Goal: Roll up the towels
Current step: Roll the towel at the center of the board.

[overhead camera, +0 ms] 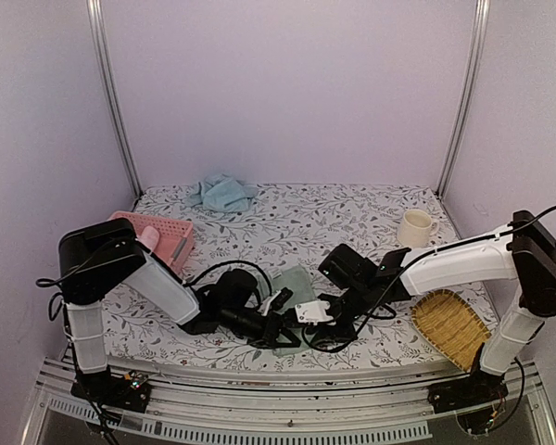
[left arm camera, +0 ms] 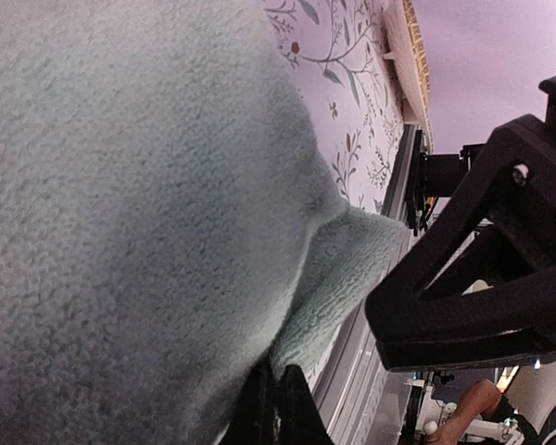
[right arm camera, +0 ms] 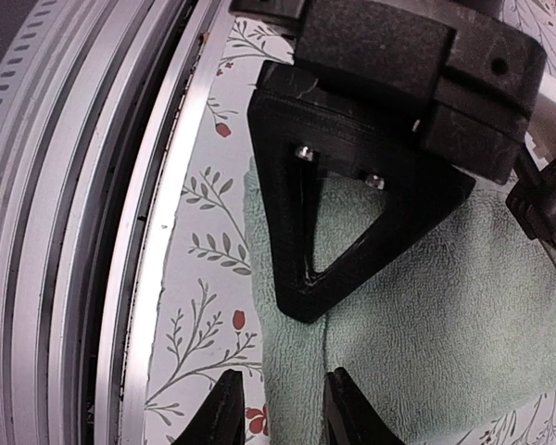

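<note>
Now the green towel (right arm camera: 426, 324) lies lengthwise toward the far edge from the counter's (overhead camera: 352, 213) near edge, pinched by the closed left tool (left arm camera: 276, 408), with the parted right tool (right arm camera: 284, 375) straddling its border alongside.

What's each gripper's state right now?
Left gripper: shut, pinching the green towel.
Right gripper: open, jaws astride the towel's edge.

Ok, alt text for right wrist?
The edge of the green towel lies between the parted fingertips of the right hand. Above, a triangular finger of the left hand sits on it; floral table and metal rail at left.
</note>
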You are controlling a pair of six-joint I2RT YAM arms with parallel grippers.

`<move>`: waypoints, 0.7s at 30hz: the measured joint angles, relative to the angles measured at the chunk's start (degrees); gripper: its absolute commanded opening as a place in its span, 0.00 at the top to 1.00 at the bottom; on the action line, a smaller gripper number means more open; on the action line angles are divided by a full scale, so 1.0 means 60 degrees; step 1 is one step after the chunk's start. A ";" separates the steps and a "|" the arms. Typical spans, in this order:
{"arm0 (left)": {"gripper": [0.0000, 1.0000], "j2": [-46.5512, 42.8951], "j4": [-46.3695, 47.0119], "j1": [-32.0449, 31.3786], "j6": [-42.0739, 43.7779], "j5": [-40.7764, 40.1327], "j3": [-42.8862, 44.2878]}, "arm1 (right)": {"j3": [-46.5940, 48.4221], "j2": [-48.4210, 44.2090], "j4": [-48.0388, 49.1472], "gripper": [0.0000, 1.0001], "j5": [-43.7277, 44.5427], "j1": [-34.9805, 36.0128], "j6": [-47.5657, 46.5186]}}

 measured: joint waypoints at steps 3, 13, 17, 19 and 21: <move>1.00 0.0033 0.0062 0.0000 -0.0073 0.0029 0.0000 | -0.0058 0.0135 0.0102 0.69 0.0149 0.0062 -0.0029; 1.00 0.0091 0.0193 0.0004 -0.0204 0.0098 0.0000 | -0.0189 0.0495 0.0306 0.70 0.0557 0.0160 -0.0138; 1.00 0.0091 0.0204 0.0004 -0.0208 0.0095 -0.0004 | -0.0248 0.0739 0.0484 0.73 0.0652 0.0160 -0.0273; 0.95 0.0091 0.0233 0.0004 -0.0197 0.0095 -0.0018 | -0.0248 0.0798 0.0583 0.83 0.0685 0.0160 -0.0335; 0.88 0.0087 0.0295 0.0004 -0.0117 0.0095 -0.0051 | -0.0248 0.0838 0.0674 0.91 0.0732 0.0157 -0.0492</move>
